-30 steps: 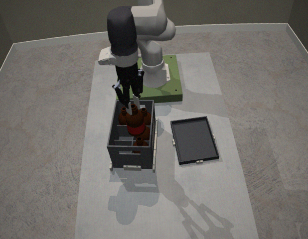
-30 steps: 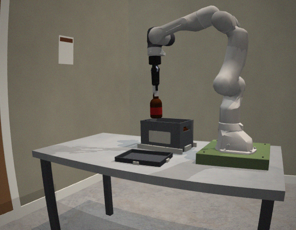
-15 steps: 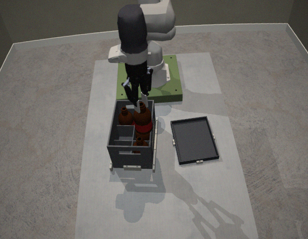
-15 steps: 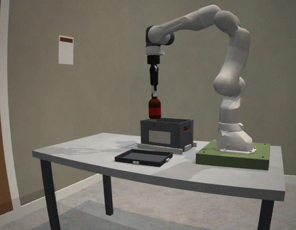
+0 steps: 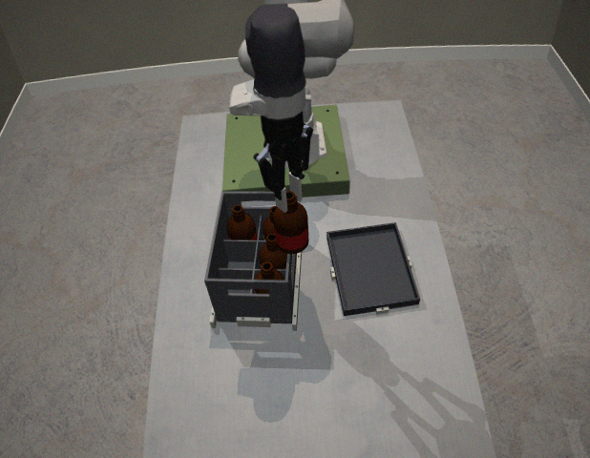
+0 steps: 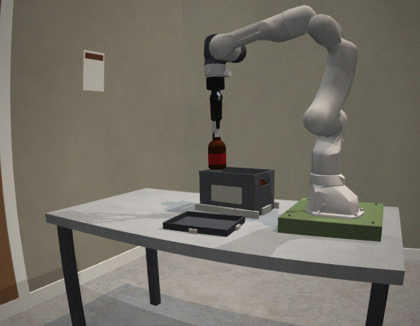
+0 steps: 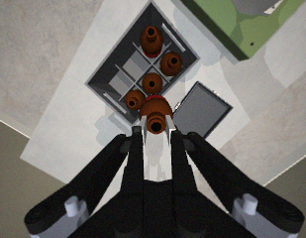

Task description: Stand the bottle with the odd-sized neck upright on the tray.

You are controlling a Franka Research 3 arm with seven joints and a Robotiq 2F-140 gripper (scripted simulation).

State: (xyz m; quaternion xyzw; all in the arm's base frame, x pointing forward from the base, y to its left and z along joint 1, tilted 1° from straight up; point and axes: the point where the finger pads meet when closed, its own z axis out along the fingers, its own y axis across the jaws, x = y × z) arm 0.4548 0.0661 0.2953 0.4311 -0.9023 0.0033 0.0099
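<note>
My gripper (image 5: 288,195) (image 6: 216,133) (image 7: 155,122) is shut on the neck of a brown bottle with a red label (image 5: 291,224) (image 6: 217,157) (image 7: 155,107). The bottle hangs upright above the crate's tray-side wall, its base a little higher than the rim in the exterior view. Four other brown bottles stand in the dark crate (image 5: 250,301) (image 6: 221,178) (image 7: 104,64): one (image 5: 241,226) (image 7: 152,41) in one row, the others (image 5: 272,256) (image 7: 153,83) in the row nearer the tray. The dark tray (image 5: 372,229) (image 6: 196,228) (image 7: 212,94) lies flat and empty. Differences in neck thickness cannot be told.
Pale stop blocks (image 5: 296,296) (image 6: 225,210) edge the crate, and small clips (image 5: 382,309) (image 6: 192,230) sit at the tray's sides. The green robot base (image 5: 245,148) (image 6: 329,224) (image 7: 232,35) stands behind the crate in the top view. Two crate compartments are empty.
</note>
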